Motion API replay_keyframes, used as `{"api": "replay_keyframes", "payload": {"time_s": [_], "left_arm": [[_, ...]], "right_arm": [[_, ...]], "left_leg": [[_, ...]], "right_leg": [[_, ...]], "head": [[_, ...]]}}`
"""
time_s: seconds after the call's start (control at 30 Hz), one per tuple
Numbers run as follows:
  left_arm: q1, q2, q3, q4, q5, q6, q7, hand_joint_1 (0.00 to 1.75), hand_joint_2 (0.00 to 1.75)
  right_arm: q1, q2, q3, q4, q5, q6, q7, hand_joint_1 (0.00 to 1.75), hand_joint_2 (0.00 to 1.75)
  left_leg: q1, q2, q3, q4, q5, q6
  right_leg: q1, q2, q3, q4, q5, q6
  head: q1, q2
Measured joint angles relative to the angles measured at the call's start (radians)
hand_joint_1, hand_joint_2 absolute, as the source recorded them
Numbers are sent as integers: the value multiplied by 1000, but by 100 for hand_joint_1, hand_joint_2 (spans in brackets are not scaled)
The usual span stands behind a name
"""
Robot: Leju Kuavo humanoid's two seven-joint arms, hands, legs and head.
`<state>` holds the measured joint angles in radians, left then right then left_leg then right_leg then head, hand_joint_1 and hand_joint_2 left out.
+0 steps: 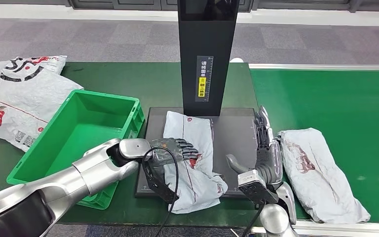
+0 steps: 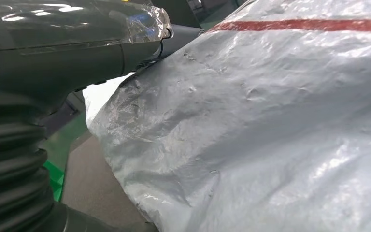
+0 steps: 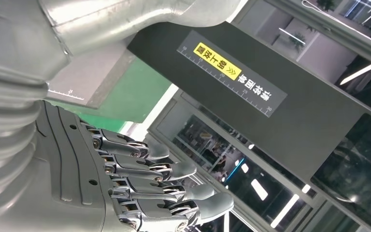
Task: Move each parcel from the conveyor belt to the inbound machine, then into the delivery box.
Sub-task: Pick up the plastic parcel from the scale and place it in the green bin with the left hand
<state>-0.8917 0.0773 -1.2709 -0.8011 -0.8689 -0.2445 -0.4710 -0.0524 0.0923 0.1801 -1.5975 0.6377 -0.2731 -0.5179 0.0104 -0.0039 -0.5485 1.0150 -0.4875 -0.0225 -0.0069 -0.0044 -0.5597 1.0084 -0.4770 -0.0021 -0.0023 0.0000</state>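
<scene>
Head view, centre of frame: a crumpled grey plastic mailer parcel with red print (image 1: 193, 158) is laid lengthwise on the flat black platform of the inbound machine (image 1: 237, 126), its lower end hanging over the platform's near edge. The machine's black upright column with a yellow label (image 1: 207, 59) is seen at top centre.

The left robot hand (image 1: 170, 155) is placed on the parcel's left edge, with dark fingers (image 1: 186, 147) curled over the top of the film. In the left wrist view the same grey film (image 2: 270, 135) is pressed right against the hand; a gripped hold seems likely, though the thumb side is hidden.

The right robot hand (image 1: 264, 153) is set just right of the parcel, at the platform's right edge, fingers straight and spread, nothing held. In the right wrist view its fingers (image 3: 149, 179) are seen extended in free air.

A second grey mailer parcel (image 1: 321, 173) is lying on the green conveyor belt (image 1: 335, 98), lower right. A green plastic delivery box (image 1: 79, 138) is seen at the left, touching the platform's left edge. More grey printed bags (image 1: 19, 94) are piled on the green worktop (image 1: 143, 81), upper left.
</scene>
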Motion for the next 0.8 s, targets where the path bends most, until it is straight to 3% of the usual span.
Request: {"api": "replay_keyframes", "payload": {"time_s": [0.1,0.3,0.43,0.8], "left_arm": [[0,-13,-13,15,3,5,0,101,175],[3,-34,-34,48,13,17,0,101,175],[5,-41,-35,58,15,21,1,171,175],[8,-48,-50,73,21,32,6,175,175]], "right_arm": [[-5,0,0,5,-2,0,-4,0,175],[-16,0,0,16,-6,0,-9,0,175],[-17,0,0,22,-7,0,-9,0,175],[-19,0,1,41,-18,-1,-13,0,175]], "left_leg": [[0,-2,1,0,1,1],[0,-3,1,0,2,2],[-1,-3,1,0,2,2],[-1,-2,1,0,2,1]], "right_leg": [[-1,-3,2,0,0,0],[-2,-4,3,0,1,1],[-2,-4,3,0,1,2],[0,-4,2,0,1,1]], "head": [[0,0],[0,0],[0,0],[0,0]]}}
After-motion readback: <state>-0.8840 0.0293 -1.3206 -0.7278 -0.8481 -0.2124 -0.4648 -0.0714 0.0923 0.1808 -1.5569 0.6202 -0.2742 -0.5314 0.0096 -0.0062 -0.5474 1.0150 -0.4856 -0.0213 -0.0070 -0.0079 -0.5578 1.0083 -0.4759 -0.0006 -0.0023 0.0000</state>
